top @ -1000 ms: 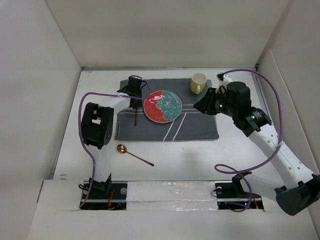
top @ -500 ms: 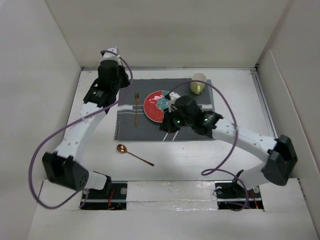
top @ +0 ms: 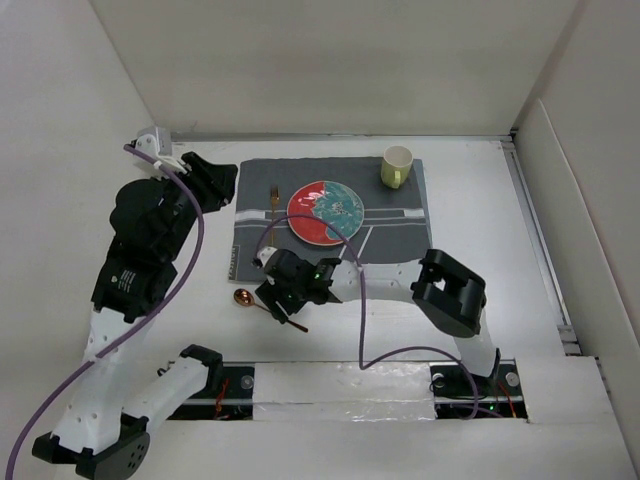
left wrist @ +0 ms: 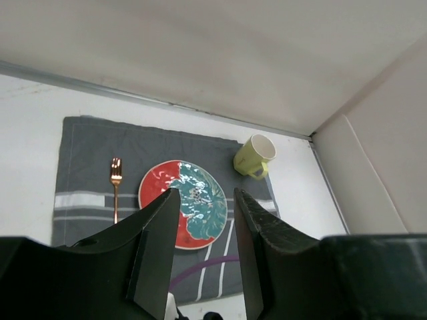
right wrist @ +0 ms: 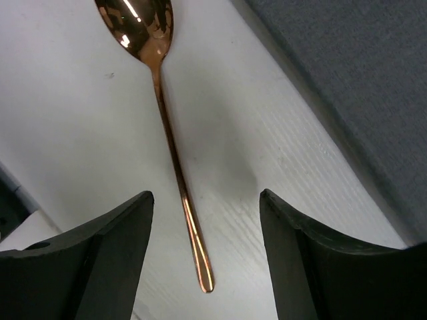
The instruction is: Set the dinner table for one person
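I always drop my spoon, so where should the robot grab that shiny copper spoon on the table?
Probably the spoon by its thin straight handle, from straight above. It lies flat on the table, so the open right tool can straddle the handle and pinch its long sides; the rounded bowl would likely slip.

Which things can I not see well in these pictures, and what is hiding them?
- Top view: the middle of the spoon's handle lies under the right hand; the bowl and the far end show.
- Right wrist view: the top edge cuts off the spoon bowl.
- Left wrist view: the left hand covers the near rim of the plate.
- Inside of the mug: too small in either view.
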You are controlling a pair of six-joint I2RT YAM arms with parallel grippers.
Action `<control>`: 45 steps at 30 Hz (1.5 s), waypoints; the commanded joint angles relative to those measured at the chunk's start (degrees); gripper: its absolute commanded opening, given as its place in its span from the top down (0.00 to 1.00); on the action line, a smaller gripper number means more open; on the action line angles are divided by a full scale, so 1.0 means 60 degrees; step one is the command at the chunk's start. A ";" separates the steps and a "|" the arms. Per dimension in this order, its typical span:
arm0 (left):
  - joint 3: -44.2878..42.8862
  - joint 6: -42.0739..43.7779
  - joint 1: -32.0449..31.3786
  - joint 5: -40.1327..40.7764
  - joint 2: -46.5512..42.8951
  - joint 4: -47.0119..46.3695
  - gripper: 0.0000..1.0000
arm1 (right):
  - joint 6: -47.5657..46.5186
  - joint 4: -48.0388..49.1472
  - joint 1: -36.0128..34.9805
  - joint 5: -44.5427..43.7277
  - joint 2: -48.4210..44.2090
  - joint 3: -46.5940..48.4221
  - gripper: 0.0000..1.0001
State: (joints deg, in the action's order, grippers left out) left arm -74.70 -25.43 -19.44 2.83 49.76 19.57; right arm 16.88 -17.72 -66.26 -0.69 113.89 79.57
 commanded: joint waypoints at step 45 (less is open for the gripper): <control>0.0408 0.0371 -0.0422 -0.0413 0.1110 -0.1328 0.64 | -0.0147 -0.0360 0.4507 -0.3255 -0.2605 0.0289 1.00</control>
State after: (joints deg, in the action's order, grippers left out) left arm -72.86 -21.80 -21.76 2.87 55.94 16.91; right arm 16.80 -20.43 -40.95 -20.34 96.40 84.29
